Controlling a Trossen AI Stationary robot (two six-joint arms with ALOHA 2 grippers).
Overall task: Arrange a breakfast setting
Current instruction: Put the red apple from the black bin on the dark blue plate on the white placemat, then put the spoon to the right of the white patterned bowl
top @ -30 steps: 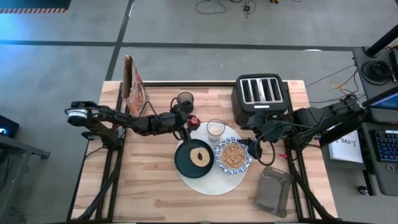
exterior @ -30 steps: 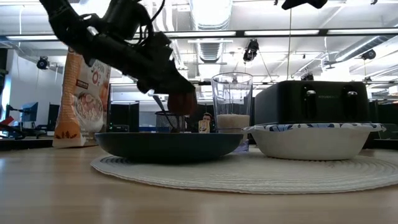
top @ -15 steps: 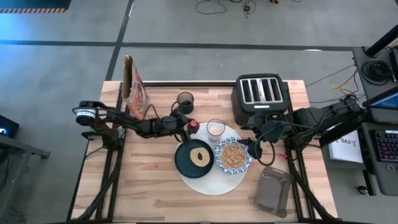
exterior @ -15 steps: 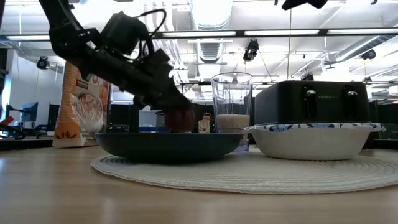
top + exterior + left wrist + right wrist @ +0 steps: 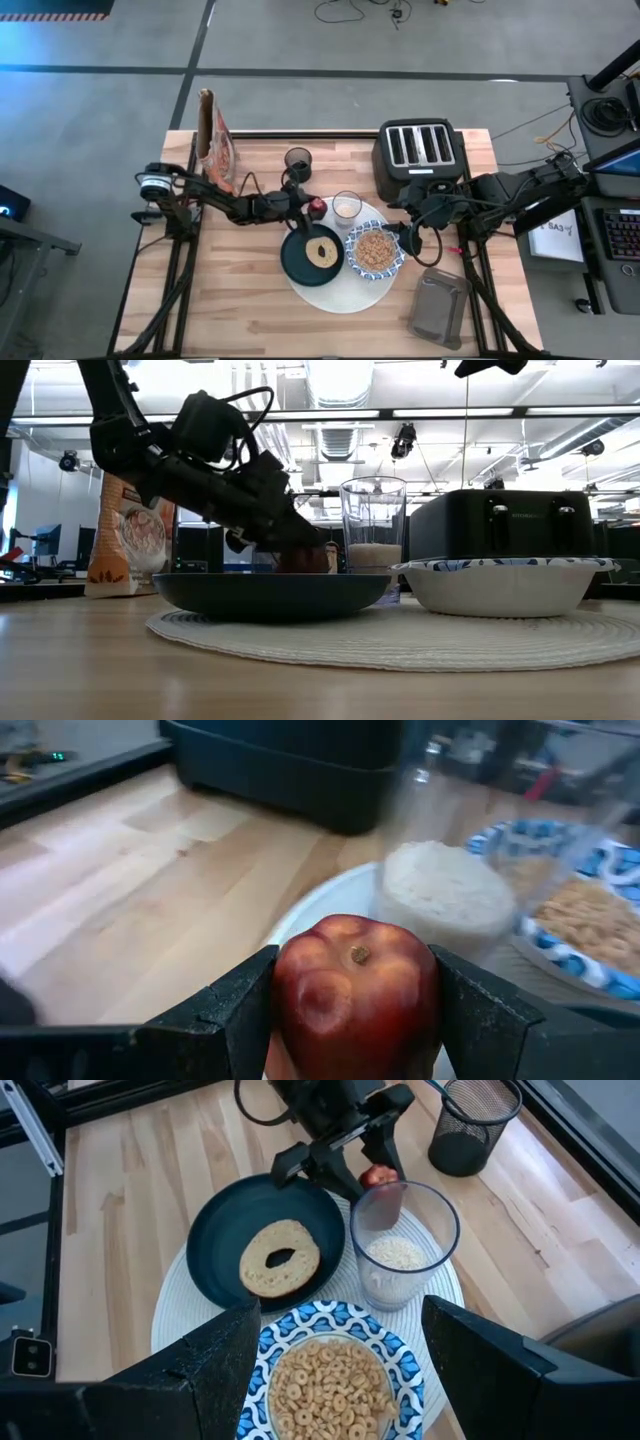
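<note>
My left gripper point(image 5: 312, 205) reaches in from the table's left, shut on a red apple point(image 5: 355, 995) just beyond the far left edge of the round white mat point(image 5: 345, 292), beside the small clear glass point(image 5: 347, 207). On the mat stand the dark green plate point(image 5: 296, 262) with the bagel point(image 5: 322, 250) and the blue-and-white bowl point(image 5: 375, 250) of cereal. In the low view the apple point(image 5: 305, 558) shows behind the plate's rim point(image 5: 270, 595). My right gripper point(image 5: 403, 238) hangs open above the bowl's right side. My left gripper pinches the apple's two opposite sides point(image 5: 285, 1005) between its two fingers point(image 5: 235, 1015). The fingers slant down from the table's left. The apple's dimpled end point(image 5: 359, 955) is turned up. The plate's rim hides its underside, so I cannot tell whether it rests on the table.
A black four-slot toaster point(image 5: 420, 150) stands at the far right. A black mesh cup point(image 5: 297, 160) and a cereal box point(image 5: 215, 140) stand at the far left. A grey container point(image 5: 440, 305) lies near the right edge. Bare wood lies left of the mat.
My left gripper has sunk with the apple, rolling a little, and has come slightly toward the mat's far left edge. The apple, earlier above the plate's rim in the low view, now sits low behind it. The grip has stayed as it was.
</note>
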